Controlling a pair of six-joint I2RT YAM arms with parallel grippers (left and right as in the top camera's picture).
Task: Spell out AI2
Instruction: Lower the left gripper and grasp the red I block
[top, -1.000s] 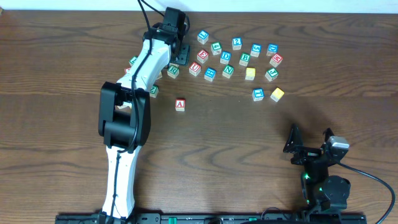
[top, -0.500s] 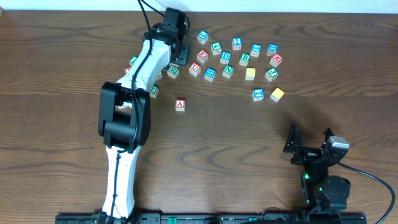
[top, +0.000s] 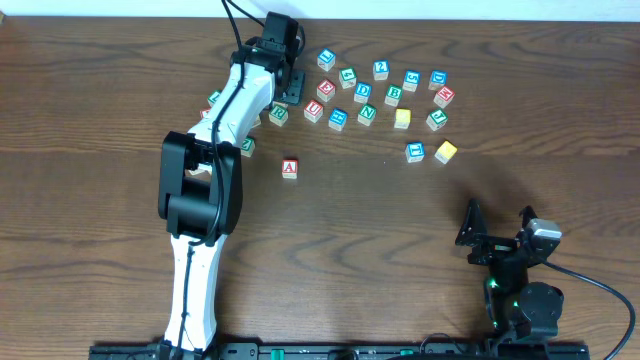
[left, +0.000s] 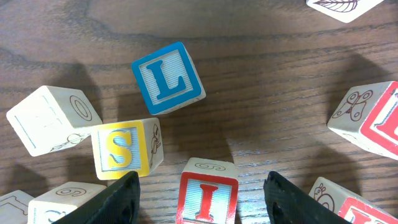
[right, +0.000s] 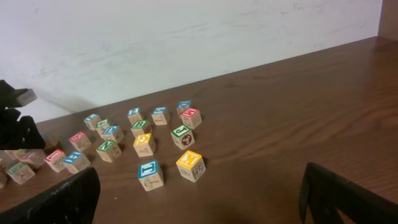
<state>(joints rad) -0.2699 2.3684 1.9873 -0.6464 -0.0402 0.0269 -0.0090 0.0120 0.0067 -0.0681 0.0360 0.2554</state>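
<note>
The red A block (top: 290, 168) stands alone on the table in front of the block cluster. A blue 2 block (top: 381, 69) sits in the cluster's back row. My left gripper (top: 289, 88) is open at the cluster's left end. In the left wrist view its fingers (left: 200, 188) straddle a red I block (left: 207, 198) without touching it. My right gripper (top: 497, 233) is open and empty near the front right, far from the blocks; the right wrist view (right: 202, 208) shows blocks on the table beyond its fingers.
A blue L block (left: 168, 78) and a yellow S block (left: 121, 149) lie close to the left fingers. Several other letter blocks spread across the back (top: 395, 95). A blue block (top: 415, 152) and a yellow block (top: 446, 151) sit nearest the right arm.
</note>
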